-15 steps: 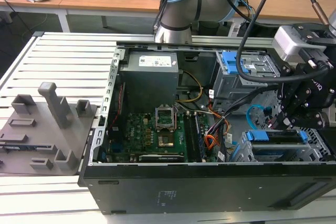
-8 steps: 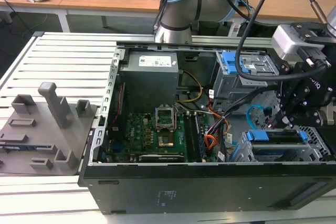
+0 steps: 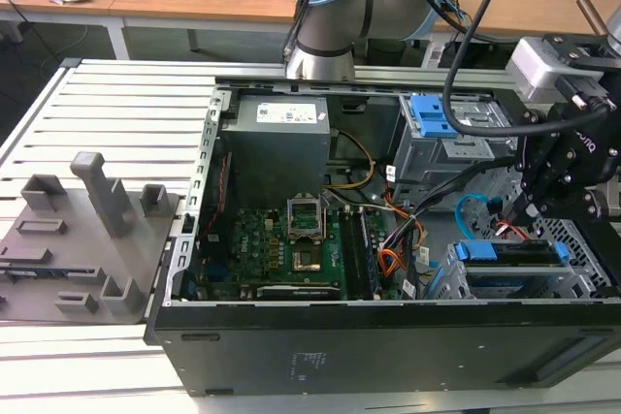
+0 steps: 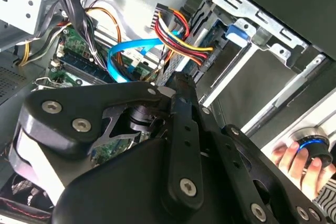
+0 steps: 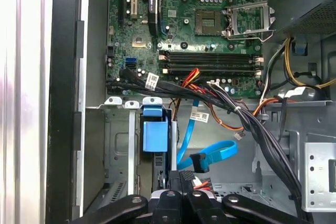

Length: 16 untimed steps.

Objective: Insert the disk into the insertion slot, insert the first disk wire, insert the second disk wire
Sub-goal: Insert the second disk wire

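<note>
Black hand [image 5: 181, 176] closed beside orange-red first disk wire [image 5: 198, 183]; blue-framed disk [image 3: 510, 251] sits slotted.

No print fully legible: white label [image 3: 289, 114], power supply [image 3: 277, 157]; white tags [image 5: 152, 81], cable bundle [image 5: 252, 124]; pale lettering, my gripper [image 3: 528, 208] casing, partly readable.

A slatted aluminium table [image 3: 116, 104] carries an open black computer case [image 3: 388, 346], lying on its side towards the exterior view's right, and, just beside it at the exterior view's left, a flat grey fixture plate [image 3: 58, 249] with upright blocks.
</note>
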Each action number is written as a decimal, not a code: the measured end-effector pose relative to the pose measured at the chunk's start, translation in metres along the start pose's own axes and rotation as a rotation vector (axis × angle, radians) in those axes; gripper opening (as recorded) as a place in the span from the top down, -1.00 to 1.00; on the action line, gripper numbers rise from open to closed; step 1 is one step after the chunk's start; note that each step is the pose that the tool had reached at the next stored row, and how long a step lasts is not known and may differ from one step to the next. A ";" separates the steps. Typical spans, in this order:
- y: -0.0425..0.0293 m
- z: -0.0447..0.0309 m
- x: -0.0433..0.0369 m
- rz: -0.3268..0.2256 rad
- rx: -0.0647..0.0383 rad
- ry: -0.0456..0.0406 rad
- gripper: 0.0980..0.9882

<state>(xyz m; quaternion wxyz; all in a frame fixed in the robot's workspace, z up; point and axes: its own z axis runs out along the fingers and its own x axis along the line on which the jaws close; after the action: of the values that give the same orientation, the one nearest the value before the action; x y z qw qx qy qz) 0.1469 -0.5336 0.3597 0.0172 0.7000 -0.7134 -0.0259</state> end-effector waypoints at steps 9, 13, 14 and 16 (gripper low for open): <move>0.0010 -0.0159 -0.0017 0.000 0.000 0.0025 0.98; 0.0010 -0.0161 -0.0017 0.000 0.000 0.0028 0.98; 0.0010 -0.0161 -0.0017 0.000 0.000 0.0028 0.98; 0.0010 -0.0162 -0.0017 0.000 0.000 0.0028 0.98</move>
<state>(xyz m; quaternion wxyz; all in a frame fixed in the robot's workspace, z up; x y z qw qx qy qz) 0.1470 -0.5322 0.3760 0.0182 0.7001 -0.7134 -0.0249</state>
